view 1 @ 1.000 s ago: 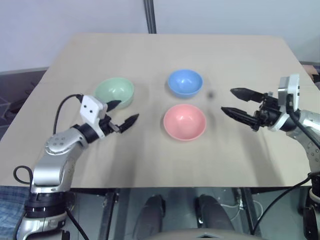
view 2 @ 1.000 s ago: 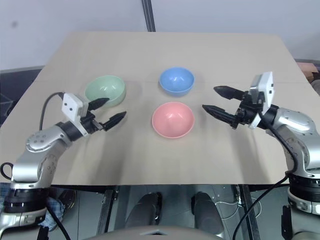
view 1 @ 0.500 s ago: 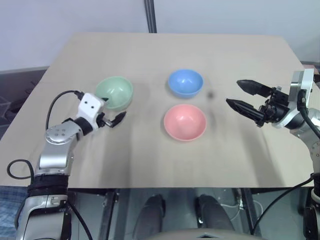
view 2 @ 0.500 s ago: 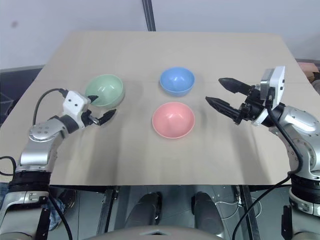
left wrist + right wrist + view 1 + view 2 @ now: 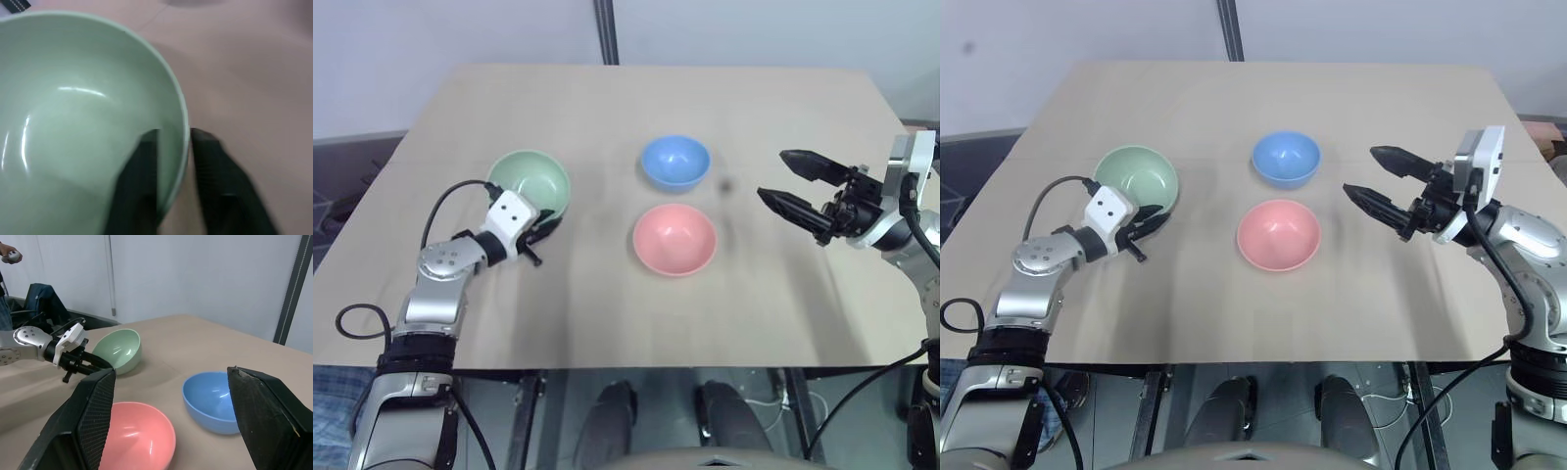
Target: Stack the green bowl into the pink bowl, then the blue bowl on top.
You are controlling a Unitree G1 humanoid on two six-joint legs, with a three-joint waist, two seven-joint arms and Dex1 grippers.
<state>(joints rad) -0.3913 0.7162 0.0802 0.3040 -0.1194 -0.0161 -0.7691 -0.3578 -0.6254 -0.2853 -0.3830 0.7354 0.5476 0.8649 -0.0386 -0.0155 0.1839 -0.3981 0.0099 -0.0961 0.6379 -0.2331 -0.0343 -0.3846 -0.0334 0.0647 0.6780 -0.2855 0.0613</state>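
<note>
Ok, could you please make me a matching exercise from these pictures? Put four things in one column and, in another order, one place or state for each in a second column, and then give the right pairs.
Column one:
1. green bowl
2. pink bowl
3. blue bowl
4. right gripper

Column two:
A. open, above the table, holding nothing
B. empty, farther from the robot than the pink bowl
C. its rim pinched by the left gripper
D. empty, nearest the table's front edge of the three bowls

Pairs: 1-C, 2-D, 3-B, 4-A
</note>
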